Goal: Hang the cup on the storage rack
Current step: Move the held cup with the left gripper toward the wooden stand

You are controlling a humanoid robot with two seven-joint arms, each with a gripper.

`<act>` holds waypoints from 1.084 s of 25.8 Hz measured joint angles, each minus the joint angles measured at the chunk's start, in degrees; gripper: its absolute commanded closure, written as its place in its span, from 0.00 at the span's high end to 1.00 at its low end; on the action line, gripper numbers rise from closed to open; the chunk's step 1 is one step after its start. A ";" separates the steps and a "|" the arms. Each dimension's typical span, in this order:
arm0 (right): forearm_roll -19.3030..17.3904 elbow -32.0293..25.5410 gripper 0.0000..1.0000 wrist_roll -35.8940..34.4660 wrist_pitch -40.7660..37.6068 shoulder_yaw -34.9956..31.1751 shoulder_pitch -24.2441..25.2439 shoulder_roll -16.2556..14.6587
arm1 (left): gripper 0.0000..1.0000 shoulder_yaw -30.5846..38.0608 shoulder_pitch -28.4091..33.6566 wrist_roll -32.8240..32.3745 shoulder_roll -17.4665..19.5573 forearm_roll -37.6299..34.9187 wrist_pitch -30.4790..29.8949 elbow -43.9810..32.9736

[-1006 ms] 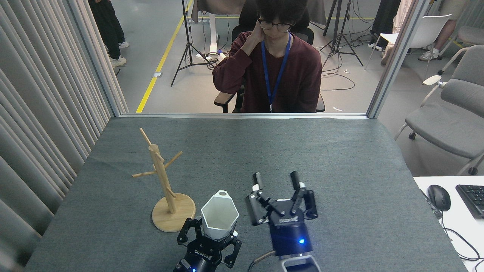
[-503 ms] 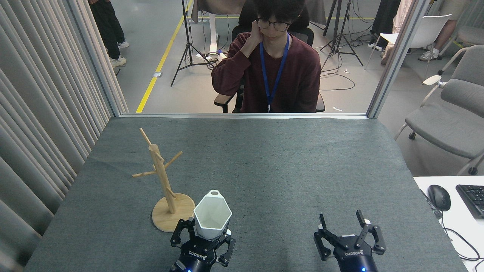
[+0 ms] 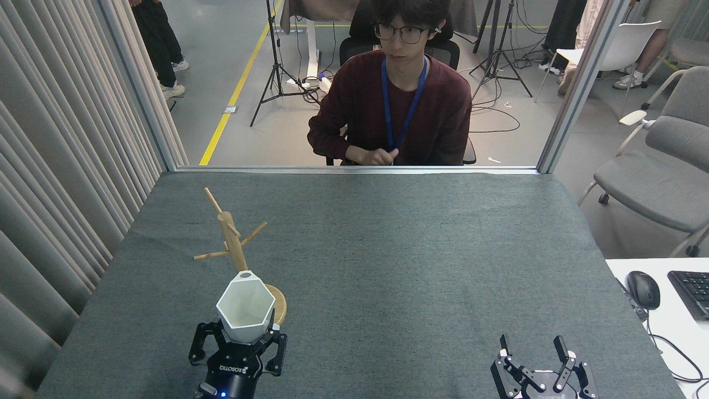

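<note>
Having carried the cup (image 3: 245, 305) leftward, left tool (image 3: 238, 344) gripping its tapered base, handle pointing away toward the mug tree (image 3: 235, 249) just beyond. Right tool (image 3: 536, 366) idling wide open, well apart rightward.

Cup (image 3: 245, 305) showing plain matte white, held in left pincer (image 3: 238, 338). Left pincer showing black, white lettering, small blue light below. Storage rack (image 3: 235, 249) just beyond left pincer showing pale bare wood. Bench (image 3: 415, 249) under both pincers showing dark grey speckled felt. Right pincer (image 3: 534, 354) showing black with white marks near fingertips.
</note>
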 measured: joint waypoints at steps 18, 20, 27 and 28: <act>-0.24 0.47 0.99 0.18 -0.04 -0.01 -1.20 0.54 | 0.60 9.76 -2.83 0.44 -1.23 -6.40 13.28 3.93; -0.24 0.49 0.99 0.18 -0.01 0.01 -1.47 0.60 | 0.60 11.03 -3.88 0.56 -1.41 -7.91 13.86 4.77; -0.20 0.53 0.99 0.19 -0.01 0.03 -1.66 0.73 | 0.60 13.16 -6.56 0.57 -1.88 -11.76 14.27 6.29; -0.20 0.54 0.99 0.20 -0.01 0.02 -1.69 0.73 | 0.60 13.22 -6.80 0.57 -1.90 -12.53 14.28 6.36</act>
